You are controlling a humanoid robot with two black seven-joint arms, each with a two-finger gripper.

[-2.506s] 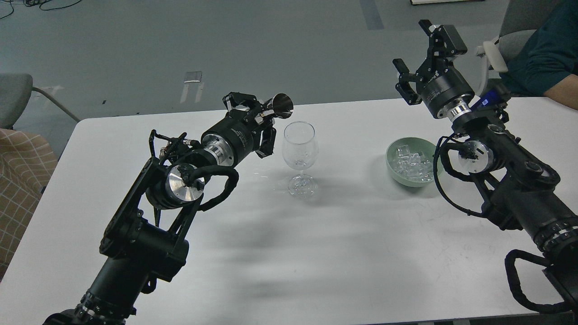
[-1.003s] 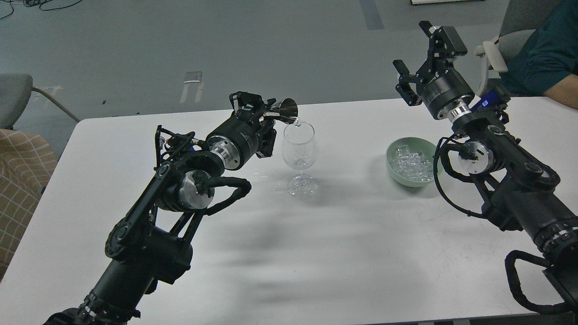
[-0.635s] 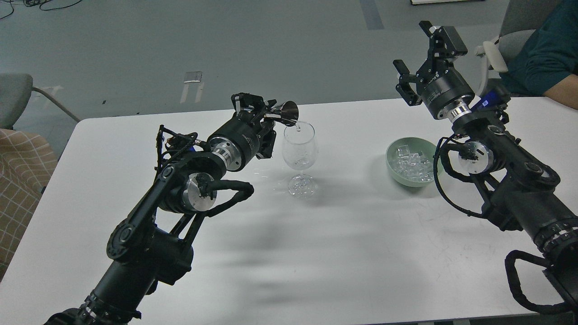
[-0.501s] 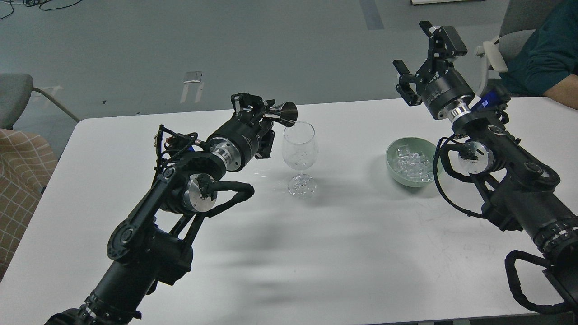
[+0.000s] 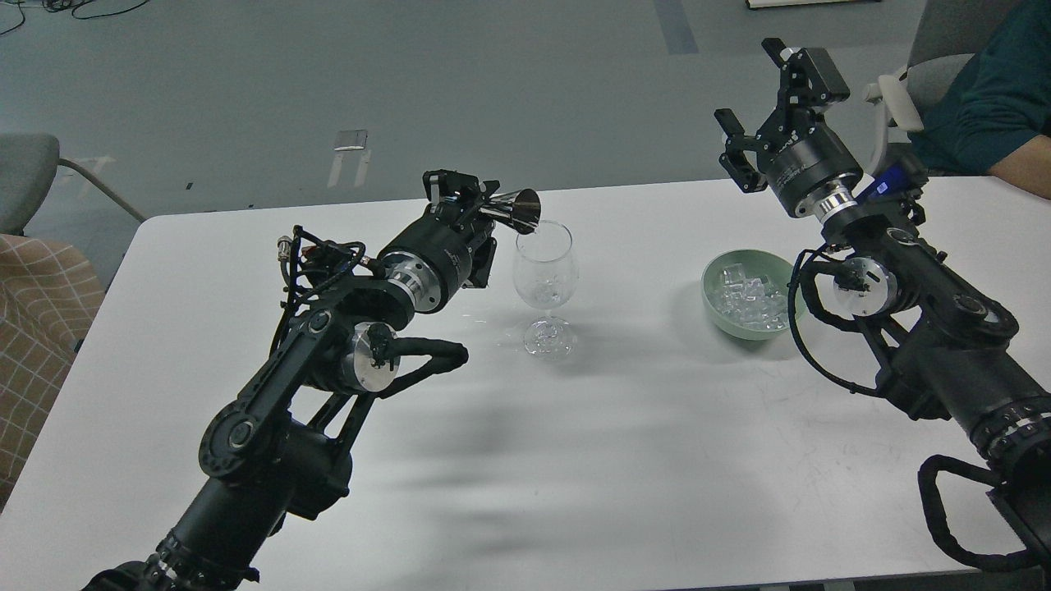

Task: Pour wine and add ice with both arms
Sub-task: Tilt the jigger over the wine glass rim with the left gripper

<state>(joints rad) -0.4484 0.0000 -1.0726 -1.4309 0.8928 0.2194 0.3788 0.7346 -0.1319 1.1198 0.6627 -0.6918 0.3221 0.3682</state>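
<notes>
Left tool (image 5: pixel 479 207), frame centre-left: clamped on metal jigger (image 5: pixel 517 212), tipped over wine glass (image 5: pixel 543 283) rim. Wine: not discernible. Green bowl (image 5: pixel 713 302) of ice (image 5: pixel 747 295), centre-right on tabletop (image 5: pixel 616 443). Right tool (image 5: pixel 768 103), upper right: spread wide, empty.

Pale green bowl (image 5: pixel 711 297), white table (image 5: pixel 624 460) — black arms, silver caps.

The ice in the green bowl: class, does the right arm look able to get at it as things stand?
Probably yes. The right gripper is open and empty, raised behind the green bowl; the ice lies uncovered, and nothing stands between them.
</notes>
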